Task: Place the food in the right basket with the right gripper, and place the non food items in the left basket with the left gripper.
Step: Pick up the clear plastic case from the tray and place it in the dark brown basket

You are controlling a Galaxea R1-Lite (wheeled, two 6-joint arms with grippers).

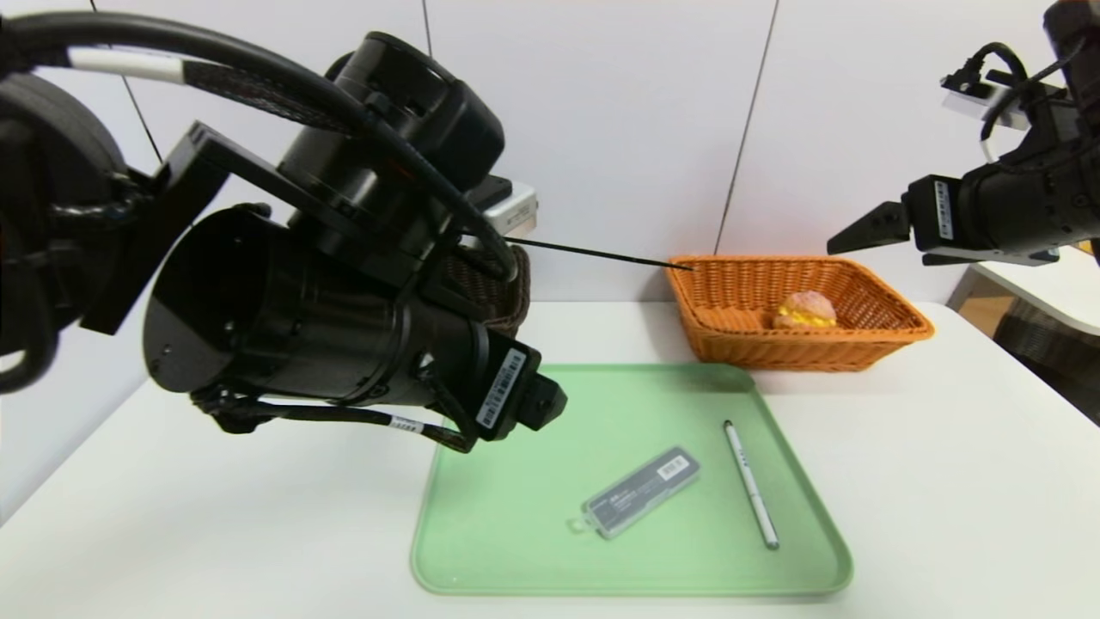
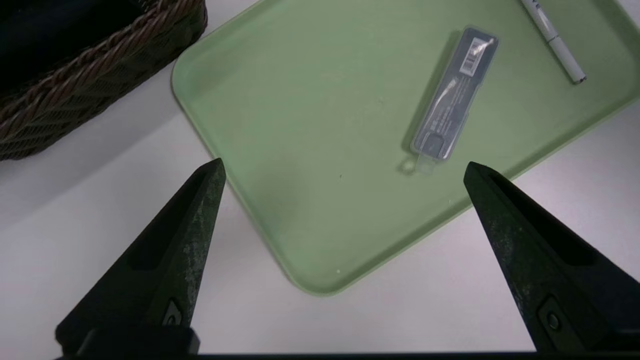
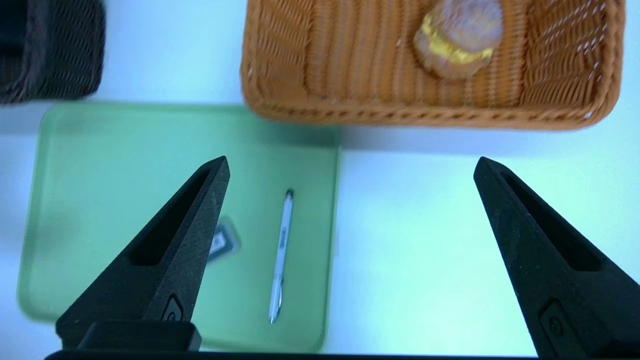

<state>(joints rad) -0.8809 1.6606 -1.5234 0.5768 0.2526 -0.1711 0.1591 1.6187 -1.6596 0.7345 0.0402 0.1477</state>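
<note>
Across the white desk (image 1: 962,430) lies a rectangular green tray (image 1: 507,550) with rounded corners and a low raised rim. Beyond the tray's far right corner sits the orange wicker basket (image 1: 782,348), rectangular, with a flared rim. Near the far left corner stands the dark brown wicker basket (image 2: 105,70), mostly hidden behind the left arm in the head view; the left wrist view shows black contents (image 2: 60,30) in it, too dark to identify.

The left pincer (image 2: 345,162) hangs above the tray's left side, wide open and holding nothing. The right pincer (image 3: 352,159) is in the air near the orange wicker basket, also wide open with nothing between its fingers.

In the orange wicker basket rests the round bun (image 1: 806,311), pinkish-brown with yellow filling. On the tray, the translucent grey plastic case (image 1: 643,492) lies flat and slanted, its white barcode label facing up. Just beside it, apart, lies the slim white-silver pen (image 1: 751,486).
</note>
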